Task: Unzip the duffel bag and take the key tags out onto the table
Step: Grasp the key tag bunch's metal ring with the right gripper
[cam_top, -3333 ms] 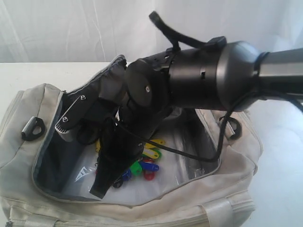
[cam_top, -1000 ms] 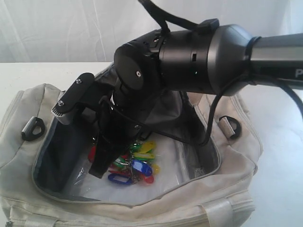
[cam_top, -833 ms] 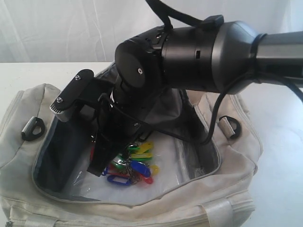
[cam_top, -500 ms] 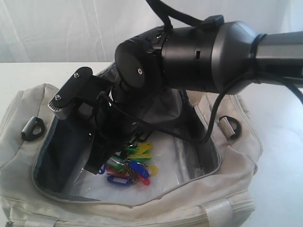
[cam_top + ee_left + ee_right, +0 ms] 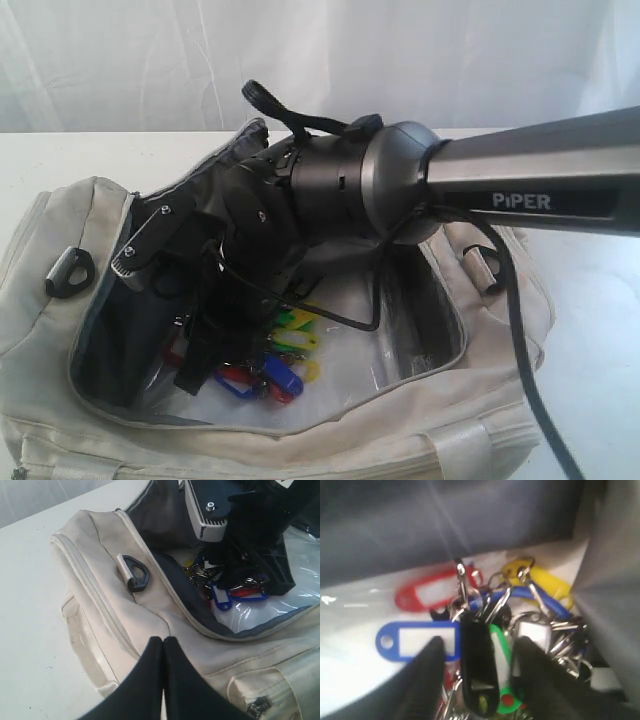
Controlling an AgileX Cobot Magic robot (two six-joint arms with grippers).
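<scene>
Open duffel bag point(image 5: 45, 300) with key tags point(image 5: 270, 372) inside

Duffel bag point(image 5: 60, 230) on white table point(image 5: 600, 340)

Test lab, white table point(image 5: 596, 335), draped white backdrop point(image 5: 120, 60)

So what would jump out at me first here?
The big black robot arm reaches from the right into the wide-open cream duffel bag on the white table. At the bag's bottom lies a bright bunch of green, yellow, blue and red key tags, with the right gripper open just over it, fingers spread.
</scene>
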